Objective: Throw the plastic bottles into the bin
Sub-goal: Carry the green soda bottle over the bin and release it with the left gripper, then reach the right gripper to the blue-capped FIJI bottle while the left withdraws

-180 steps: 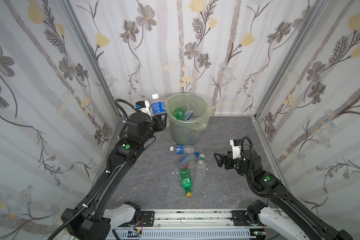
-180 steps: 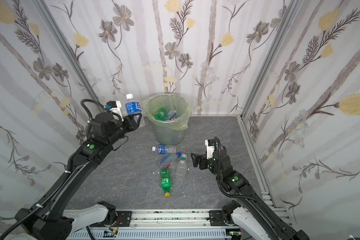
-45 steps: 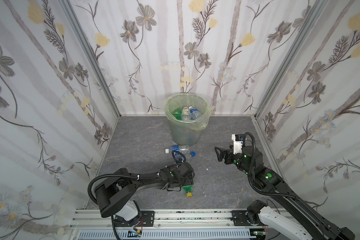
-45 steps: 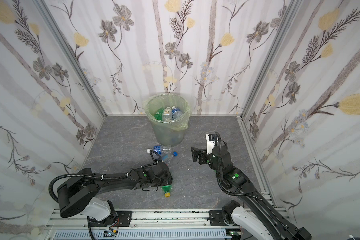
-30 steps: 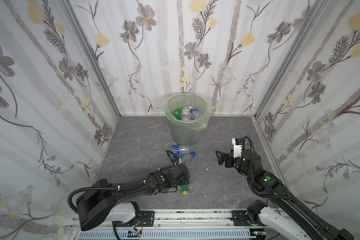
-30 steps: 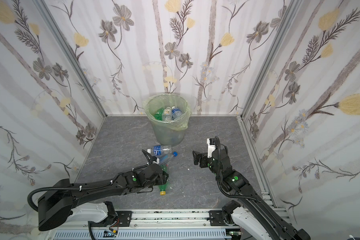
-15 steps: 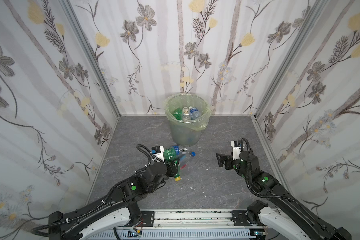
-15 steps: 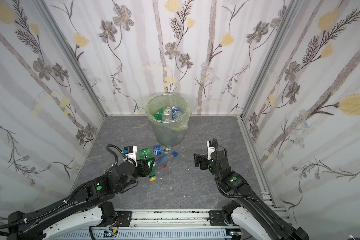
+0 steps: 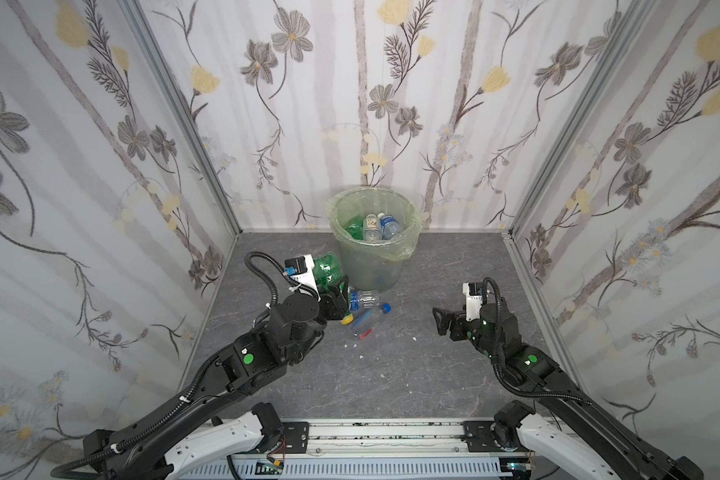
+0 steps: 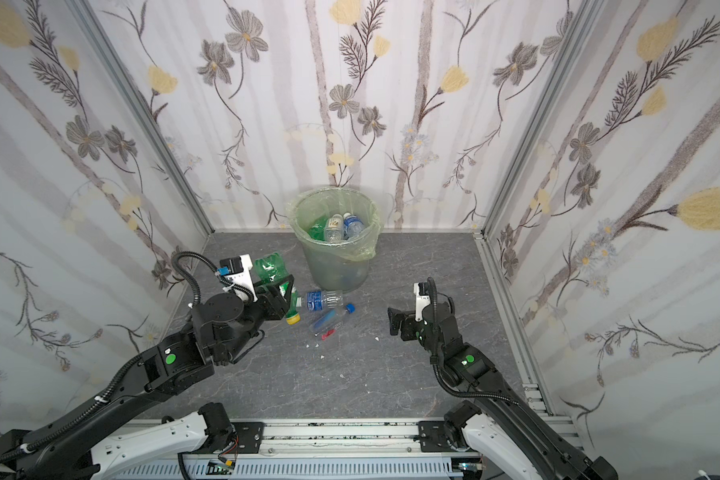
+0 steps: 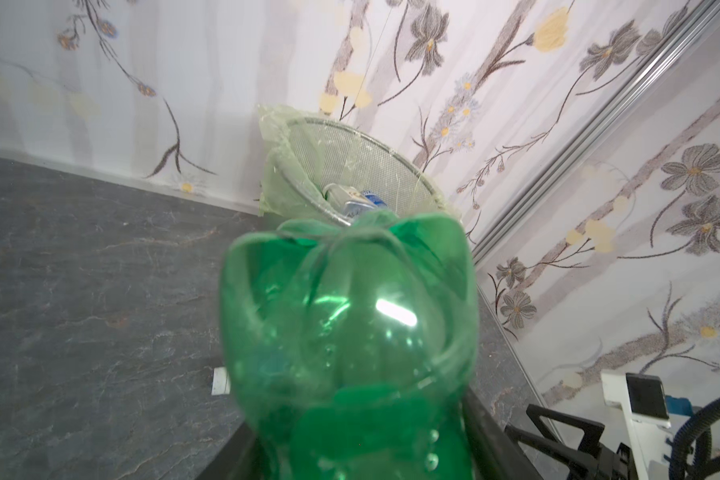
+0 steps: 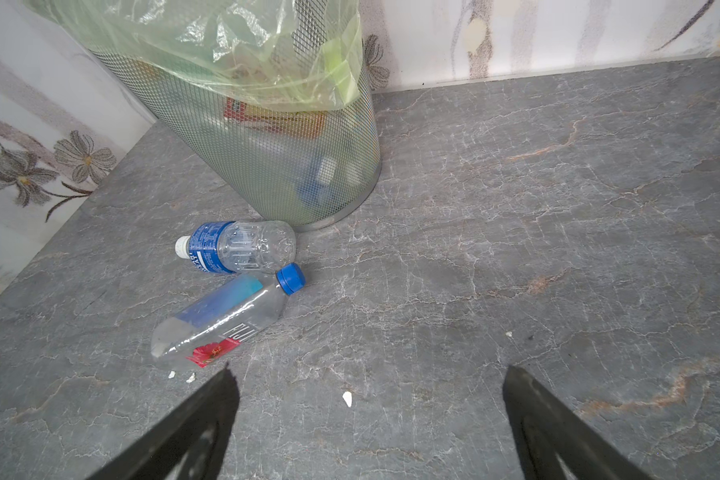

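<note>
At the left of the floor [image 9: 391, 374], holding a green bottle [image 9: 327, 270] in the left gripper [image 9: 336, 296], jaws well apart around it near its yellow-capped end, base raised just beside the bin [image 9: 373, 266]. Could slip or swing out, gripped so near one end of a slick, crushable body. Could also clip the rim or snag the loose green liner [image 12: 267, 62] if carried over too low, and so tip the bin. Just right of that, leaving two clear bottles on the floor by the bin's foot, a blue-label bottle [image 12: 242, 251] and a blue-cap bottle [image 12: 225, 316] beside it; liable to roll if struck. Further right, well apart, showing the right gripper [image 12: 366, 374] spread wide, gripping nothing
</note>
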Robot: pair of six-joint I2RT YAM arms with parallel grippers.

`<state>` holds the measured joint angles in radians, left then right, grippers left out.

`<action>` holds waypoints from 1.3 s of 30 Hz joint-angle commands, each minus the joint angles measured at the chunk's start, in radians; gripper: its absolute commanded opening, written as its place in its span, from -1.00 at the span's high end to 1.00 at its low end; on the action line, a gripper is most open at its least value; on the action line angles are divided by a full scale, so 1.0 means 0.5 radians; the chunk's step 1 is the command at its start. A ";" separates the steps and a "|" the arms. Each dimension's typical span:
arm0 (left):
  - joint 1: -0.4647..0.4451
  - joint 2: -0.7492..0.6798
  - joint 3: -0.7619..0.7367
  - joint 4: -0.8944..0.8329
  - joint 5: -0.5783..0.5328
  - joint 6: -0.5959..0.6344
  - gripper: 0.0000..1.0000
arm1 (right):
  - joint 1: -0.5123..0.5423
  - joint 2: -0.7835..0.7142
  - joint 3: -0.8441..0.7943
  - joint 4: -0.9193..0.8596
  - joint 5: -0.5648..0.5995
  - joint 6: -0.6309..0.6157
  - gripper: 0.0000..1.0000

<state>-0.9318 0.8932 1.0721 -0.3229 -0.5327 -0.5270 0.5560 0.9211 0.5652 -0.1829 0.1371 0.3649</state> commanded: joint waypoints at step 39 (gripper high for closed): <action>0.795 0.661 0.431 -0.364 0.381 0.153 -1.00 | 0.482 0.949 0.421 0.234 -0.292 0.391 -0.96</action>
<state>-0.5373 1.3022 1.3724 -0.5522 -0.2932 -0.4046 0.7750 1.3544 0.7464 -0.1471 -0.0498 0.4221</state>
